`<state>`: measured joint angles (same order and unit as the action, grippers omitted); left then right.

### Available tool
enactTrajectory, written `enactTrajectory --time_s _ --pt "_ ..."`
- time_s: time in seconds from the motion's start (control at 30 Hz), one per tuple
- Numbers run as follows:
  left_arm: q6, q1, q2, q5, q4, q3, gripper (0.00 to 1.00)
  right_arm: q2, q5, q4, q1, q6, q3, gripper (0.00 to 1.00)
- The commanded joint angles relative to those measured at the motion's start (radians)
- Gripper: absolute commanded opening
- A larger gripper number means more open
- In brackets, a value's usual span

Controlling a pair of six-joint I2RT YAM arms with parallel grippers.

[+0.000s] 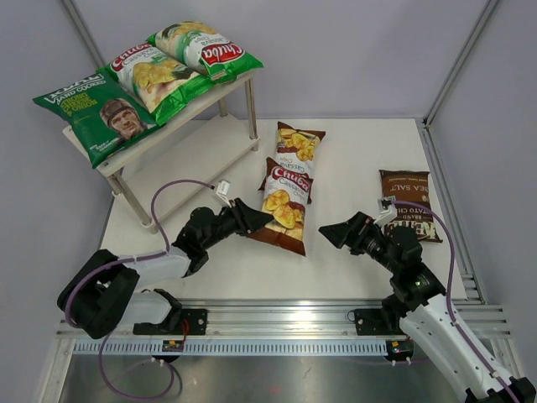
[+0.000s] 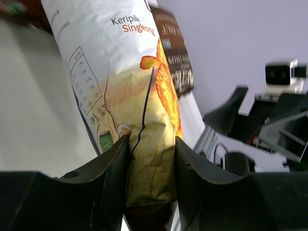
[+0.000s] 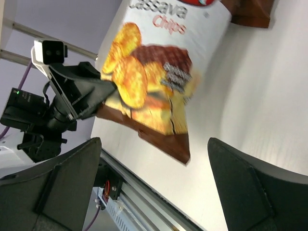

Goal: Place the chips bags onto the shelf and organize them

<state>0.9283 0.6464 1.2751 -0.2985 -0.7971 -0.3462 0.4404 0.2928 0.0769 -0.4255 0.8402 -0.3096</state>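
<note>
The shelf [image 1: 239, 80] stands at the back left. Its top board carries two green-white Chuba bags [image 1: 155, 75] [image 1: 205, 46] and the dark green bag with a man's face [image 1: 101, 113]. One brown Chuba bag lies mid-table, farther back [image 1: 298, 147], and a nearer one is held up in the air. My left gripper [image 1: 262, 218] is shut on the near brown bag's lower left edge [image 2: 151, 163], the foil pinched between both fingers. That bag also shows in the right wrist view [image 3: 149, 86]. My right gripper [image 1: 331, 232] is open and empty, just right of that bag. The dark brown Kettle bag [image 1: 409, 203] lies at the right.
The shelf's lower board [image 1: 197, 155] is bare. Grey walls close in the table at the back and both sides. A metal rail [image 1: 277, 319] runs along the near edge by the arm bases.
</note>
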Motion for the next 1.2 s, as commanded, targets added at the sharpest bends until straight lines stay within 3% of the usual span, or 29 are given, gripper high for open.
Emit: enactTrajectory --time_s 0.0,0.1,0.27,0.4,0.6,1.17 --pt "0.030 -0.082 -0.031 -0.022 -0.249 0.006 0.07 -0.019 -0.078 0.078 -0.002 -0.055 -0.043 0.99" --pt "0.032 -0.096 -0.010 -0.033 -0.252 -0.010 0.01 -0.012 -0.084 0.089 -0.001 -0.061 -0.042 0.99" --pt "0.088 -0.116 0.032 -0.025 -0.424 0.062 0.00 -0.003 -0.095 0.095 -0.002 -0.075 -0.048 0.99" --pt "0.158 -0.172 0.067 -0.019 -0.662 0.133 0.00 0.000 -0.096 0.098 -0.002 -0.081 -0.052 0.99" --pt "0.240 -0.244 0.167 0.024 -0.867 0.156 0.00 0.003 -0.095 0.101 -0.001 -0.085 -0.054 0.99" --pt "0.317 -0.456 0.246 0.041 -0.867 -0.066 0.00 0.032 -0.124 0.150 -0.001 -0.144 -0.097 1.00"
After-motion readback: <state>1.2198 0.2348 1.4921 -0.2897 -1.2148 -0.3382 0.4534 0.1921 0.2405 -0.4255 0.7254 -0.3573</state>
